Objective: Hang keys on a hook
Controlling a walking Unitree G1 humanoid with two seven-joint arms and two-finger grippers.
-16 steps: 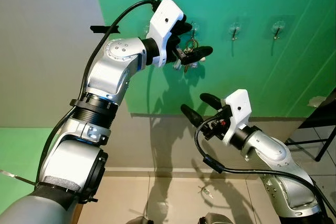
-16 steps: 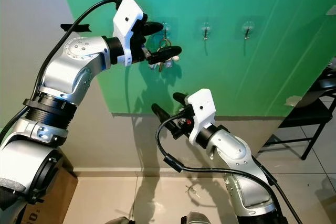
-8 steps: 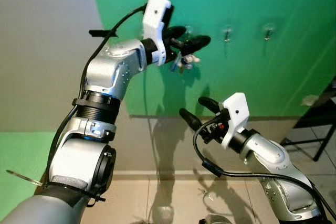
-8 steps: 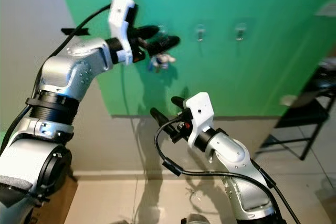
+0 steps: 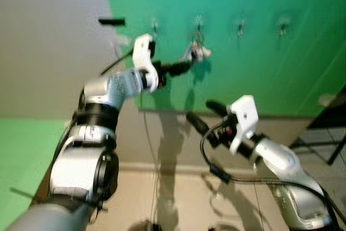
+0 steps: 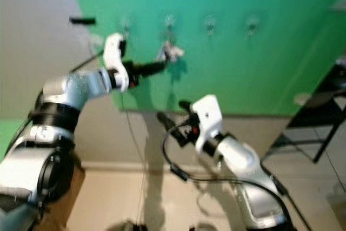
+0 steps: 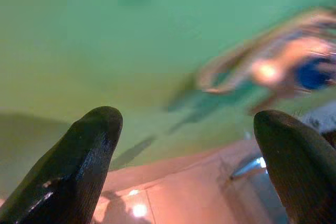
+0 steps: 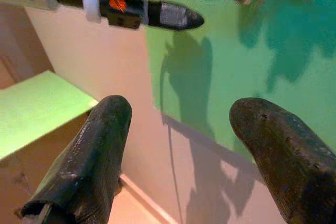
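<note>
A bunch of keys (image 5: 198, 51) with a blue tag hangs from the second hook (image 5: 198, 24) in a row on the green wall (image 5: 243, 74). My left gripper (image 5: 185, 67) is just left of and below the keys, apart from them and open. In the left wrist view the blurred keys (image 7: 283, 69) lie beyond the spread fingers (image 7: 84, 156), with nothing between them. My right gripper (image 5: 200, 110) is held lower, in front of the wall's base, open and holding nothing. Most views are blurred by motion.
Three more hooks (image 5: 240, 25) on the wall carry nothing. A black bracket (image 5: 112, 21) sticks out of the grey wall at the left. A black chair (image 5: 330, 128) stands at the right. A light green surface (image 5: 21, 150) lies at the lower left, above the tiled floor (image 5: 178, 198).
My left gripper has let go of the keys and drawn back down and to the left; the keys stay on the hook. The camera has shifted too.
</note>
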